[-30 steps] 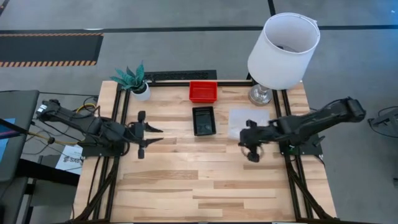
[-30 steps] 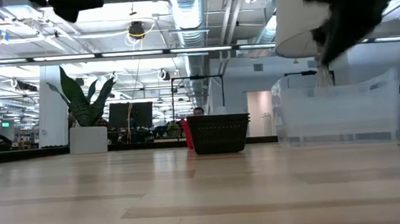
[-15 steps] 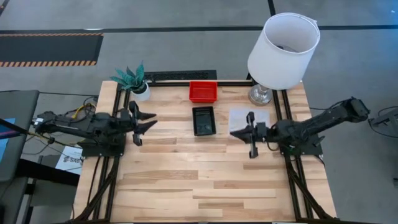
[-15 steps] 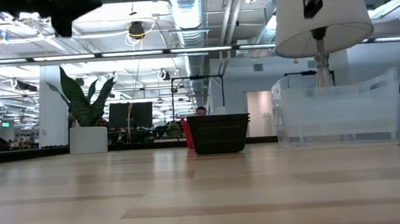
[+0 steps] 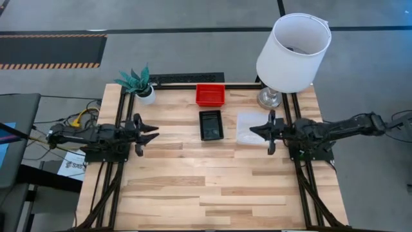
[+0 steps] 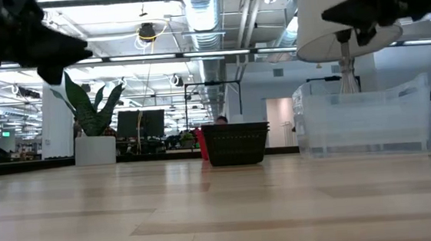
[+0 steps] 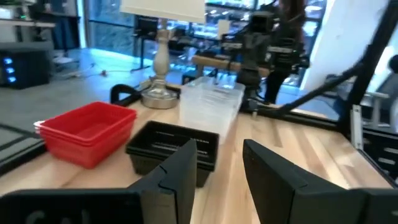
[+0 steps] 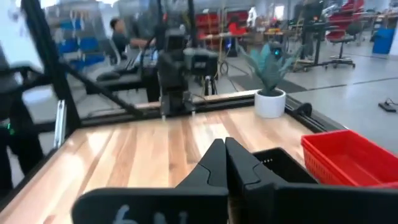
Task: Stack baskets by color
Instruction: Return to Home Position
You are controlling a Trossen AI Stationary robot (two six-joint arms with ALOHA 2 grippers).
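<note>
The baskets are sorted into three single-colour piles on the far half of the wooden surface [image 5: 193, 183]. The red pile [image 5: 210, 95] is set at the middle of the far edge. Its walls are opaque, and layered rims are seen on it in the left wrist view. The black pile [image 5: 211, 124] is placed just in front of it, parted from it by a narrow gap, and its perforated bottom is seen from above. The clear pile [image 5: 246, 124] is placed to the right of the black one, near the base of the white lamp [image 5: 293, 51]. From above it is nearly lost against the pale wood. In the low view it is seen as a frosted block with stepped rims, taller than the black pile. A small potted plant [image 5: 136, 82] is seen at the far left corner.

The left gripper [image 5: 153, 133] is held over the left edge of the surface and pointed toward the piles. Its fingers [image 7: 180, 168] are apart and nothing is held between them. The right gripper [image 5: 254, 131] is held over the right part of the clear pile, raised well above it, with its fingers pressed together and nothing gripped.
</note>
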